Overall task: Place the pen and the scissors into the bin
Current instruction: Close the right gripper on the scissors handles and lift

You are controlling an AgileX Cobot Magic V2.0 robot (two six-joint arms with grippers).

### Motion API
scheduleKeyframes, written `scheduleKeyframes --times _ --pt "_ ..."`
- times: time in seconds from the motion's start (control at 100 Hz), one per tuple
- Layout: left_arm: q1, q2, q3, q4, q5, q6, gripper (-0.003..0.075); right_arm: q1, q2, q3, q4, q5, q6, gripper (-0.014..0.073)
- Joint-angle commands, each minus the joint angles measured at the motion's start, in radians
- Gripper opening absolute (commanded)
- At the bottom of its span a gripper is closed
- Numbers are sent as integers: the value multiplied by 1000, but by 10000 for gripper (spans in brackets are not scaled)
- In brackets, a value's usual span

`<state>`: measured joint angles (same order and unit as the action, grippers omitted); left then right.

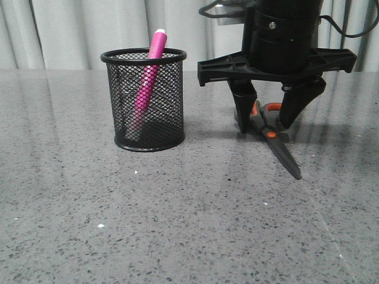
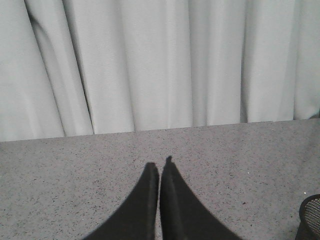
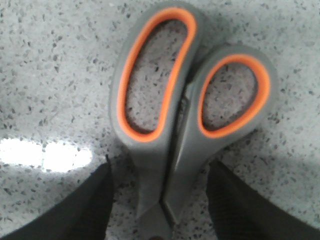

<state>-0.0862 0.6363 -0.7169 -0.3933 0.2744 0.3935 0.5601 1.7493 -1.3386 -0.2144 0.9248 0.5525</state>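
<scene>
The pink pen (image 1: 148, 77) stands tilted inside the black mesh bin (image 1: 145, 100), its whitish end above the rim. The scissors (image 1: 273, 135) lie flat on the table, to the right of the bin, blades pointing toward the front. My right gripper (image 1: 269, 121) is down over their handles, open, one finger on each side of the neck below the loops. In the right wrist view the scissors (image 3: 170, 115) lie closed between the two fingers (image 3: 90, 205), with a gap on both sides. My left gripper (image 2: 159, 167) is shut and empty over the bare table; the bin's edge (image 2: 310, 217) shows at the corner.
A grey speckled table (image 1: 177, 225) carries everything. A pale curtain (image 1: 89, 29) hangs behind the table's far edge. The right arm's black wrist (image 1: 284, 35) rises above the scissors.
</scene>
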Motion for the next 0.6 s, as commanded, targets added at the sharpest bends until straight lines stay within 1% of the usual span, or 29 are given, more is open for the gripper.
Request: scheduleKeyframes --times 0.0,0.1,0.27,0.37,0.59 --pt "2 -2 -30 -11 -79 -10 -22 -3 -29 -18 4 20 5 381" --pt "2 -2 -30 -11 -79 -10 -22 -3 -44 -18 4 29 5 381" --pt "2 -2 -30 -11 -81 -10 -22 -3 -87 -18 4 0 5 381" --pt "2 -2 -30 -11 -89 -10 -22 -3 -87 -18 2 26 3 381" --pt "2 -2 -30 -11 -92 -10 -22 -5 -74 -16 -5 25 3 381"
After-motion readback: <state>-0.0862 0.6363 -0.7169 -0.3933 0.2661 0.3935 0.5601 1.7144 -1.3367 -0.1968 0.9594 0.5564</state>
